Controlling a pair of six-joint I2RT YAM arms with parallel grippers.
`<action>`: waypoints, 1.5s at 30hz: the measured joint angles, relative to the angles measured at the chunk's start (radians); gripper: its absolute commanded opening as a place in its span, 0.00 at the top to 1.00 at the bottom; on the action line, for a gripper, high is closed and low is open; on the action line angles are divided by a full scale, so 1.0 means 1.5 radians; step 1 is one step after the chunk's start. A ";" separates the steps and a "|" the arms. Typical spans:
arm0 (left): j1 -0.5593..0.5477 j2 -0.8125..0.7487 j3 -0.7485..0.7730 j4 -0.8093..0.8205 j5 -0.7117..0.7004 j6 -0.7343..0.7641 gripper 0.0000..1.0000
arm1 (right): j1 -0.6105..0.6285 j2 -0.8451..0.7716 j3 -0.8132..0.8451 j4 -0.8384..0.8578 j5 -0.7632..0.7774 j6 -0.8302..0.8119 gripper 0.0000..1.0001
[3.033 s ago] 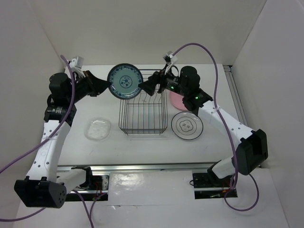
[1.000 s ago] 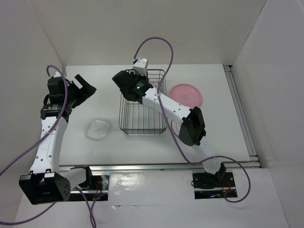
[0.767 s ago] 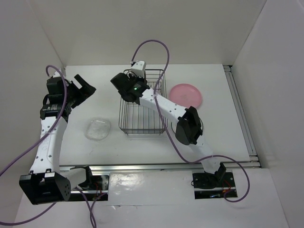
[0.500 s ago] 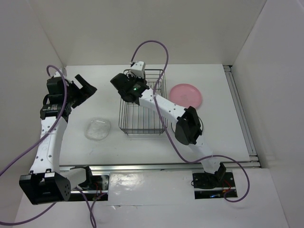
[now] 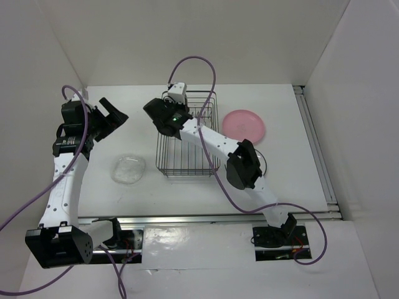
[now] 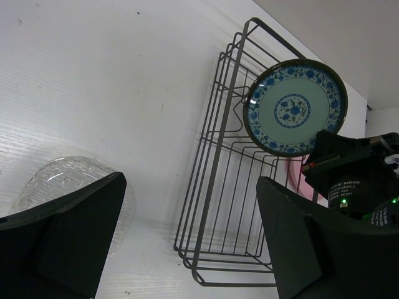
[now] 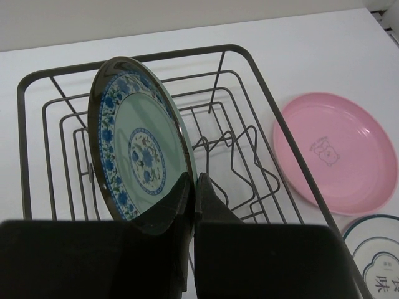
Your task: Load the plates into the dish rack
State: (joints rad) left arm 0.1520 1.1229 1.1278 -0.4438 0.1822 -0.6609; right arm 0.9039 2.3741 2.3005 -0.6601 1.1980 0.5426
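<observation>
The teal-green patterned plate (image 7: 140, 149) stands on edge inside the dish rack (image 5: 187, 156), and my right gripper (image 7: 194, 187) is shut on its lower rim. In the top view the right gripper (image 5: 161, 118) hangs over the rack's left far part and hides that plate. From the left wrist the plate (image 6: 295, 107) shows upright at the rack's (image 6: 205, 220) far end. My left gripper (image 5: 115, 112) is open and empty, left of the rack. On the table lie the clear glass plate (image 5: 129, 169), the pink plate (image 5: 244, 124) and the white dark-rimmed plate (image 7: 374, 268).
The right arm's elbow (image 5: 242, 165) hangs over the table just right of the rack and covers most of the white plate. White walls close in the table on the left, back and right. A metal rail (image 5: 315, 143) runs along the right edge.
Three seconds ago the left gripper held the teal plate above the rack. The left has let go and drawn back; the right has swung over the rack with the plate, creeping left this last second.
</observation>
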 measured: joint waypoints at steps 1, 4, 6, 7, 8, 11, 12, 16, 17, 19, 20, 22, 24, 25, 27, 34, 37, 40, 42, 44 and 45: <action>0.000 0.000 0.000 0.000 0.001 0.000 0.00 | 0.000 0.002 0.000 0.005 -0.002 -0.005 1.00; 0.000 0.000 0.000 0.000 0.003 0.000 0.00 | 0.000 0.005 0.000 0.015 -0.003 -0.012 0.97; 0.000 0.000 0.000 0.000 0.004 0.000 0.00 | 0.000 0.006 0.000 0.018 -0.004 -0.016 0.95; 0.000 0.000 0.000 0.000 0.004 0.000 0.00 | 0.000 0.006 0.000 0.019 -0.005 -0.017 0.92; 0.001 0.000 0.000 0.001 0.004 0.000 0.00 | 0.000 0.006 0.000 0.020 -0.006 -0.018 0.91; 0.004 0.000 0.000 0.002 0.005 0.000 0.00 | 0.000 0.006 0.000 0.024 -0.010 -0.021 0.88; 0.006 0.000 0.000 0.002 0.005 0.000 0.00 | 0.000 0.006 0.000 0.025 -0.012 -0.021 0.87; 0.006 0.000 0.000 0.002 0.006 0.000 0.00 | 0.000 0.007 0.000 0.028 -0.024 -0.023 0.83; 0.007 0.000 0.000 0.002 0.007 0.000 0.00 | 0.000 0.008 0.000 0.030 -0.026 -0.024 0.83; 0.009 0.000 0.000 0.002 0.009 0.000 0.00 | 0.000 0.012 0.000 0.037 -0.028 -0.024 0.83; 0.011 0.000 0.000 0.002 0.009 0.000 0.00 | 0.000 0.014 0.000 0.041 -0.031 -0.024 0.83; 0.012 0.000 0.000 0.002 0.009 0.000 0.00 | 0.000 0.019 0.000 0.047 -0.038 -0.025 0.83; 0.014 0.000 0.000 0.002 0.009 0.000 0.00 | 0.000 0.023 0.000 0.054 -0.043 -0.026 0.83; 0.014 0.000 0.000 0.002 0.009 0.000 0.00 | 0.000 0.024 0.000 0.058 -0.048 -0.026 0.83; 0.014 0.000 0.000 0.002 0.010 0.000 0.00 | 0.000 0.027 -0.001 0.068 -0.055 -0.026 0.83; 0.014 0.000 0.000 0.002 0.016 0.001 0.00 | 0.000 0.036 -0.003 0.086 -0.077 -0.033 0.60; 0.014 0.001 0.000 0.002 0.016 0.002 0.00 | 0.000 0.038 -0.014 0.090 -0.093 -0.036 0.52; 0.014 0.002 0.000 0.001 0.016 0.002 0.00 | 0.000 0.038 -0.025 0.092 -0.100 -0.038 0.50; 0.014 0.002 0.000 0.001 0.016 0.002 0.00 | 0.000 0.038 -0.029 0.094 -0.107 -0.038 0.49; 0.015 0.002 0.000 0.001 0.016 0.001 0.00 | 0.000 0.038 -0.031 0.100 -0.114 -0.042 0.44; 0.017 0.002 0.000 0.001 0.016 0.001 0.00 | 0.000 0.038 -0.033 0.107 -0.117 -0.044 0.41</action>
State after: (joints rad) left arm 0.1776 1.1252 1.1278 -0.4419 0.2054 -0.6594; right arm 0.9039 2.4313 2.2509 -0.4992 1.0222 0.4767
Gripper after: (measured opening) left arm 1.000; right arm 0.545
